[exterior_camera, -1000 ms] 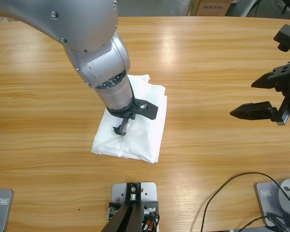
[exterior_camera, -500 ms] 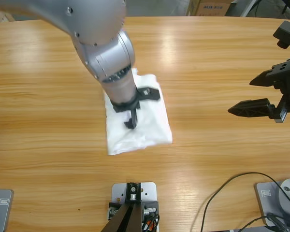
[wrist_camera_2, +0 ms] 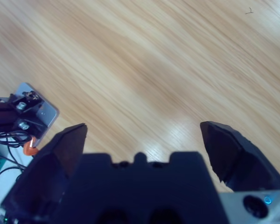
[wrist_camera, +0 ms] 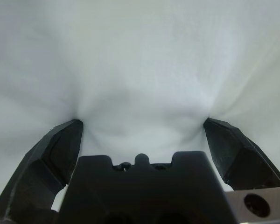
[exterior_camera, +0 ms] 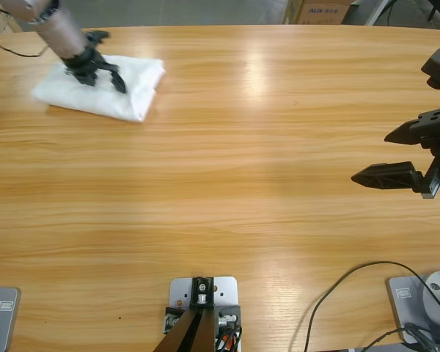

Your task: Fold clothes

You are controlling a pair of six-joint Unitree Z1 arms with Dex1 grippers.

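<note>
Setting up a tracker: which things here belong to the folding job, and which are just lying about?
Job:
- folded white T-shirt, far table corner
- left pincer, open, pressing on it
- right pincer, open over bare wood

Lying about:
- cardboard box beyond table
- black cable

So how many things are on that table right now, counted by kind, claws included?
Folded white T-shirt: 1
Black claws: 2, the left claw pressing open on the shirt, the right claw open over bare wooden table
Total: 3

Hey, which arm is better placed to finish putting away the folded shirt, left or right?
Left. Its hand is pressed open onto the folded white shirt at the table's far corner, cloth filling its wrist view. The right hand hangs open over bare wood across the table, nowhere near the shirt.
</note>
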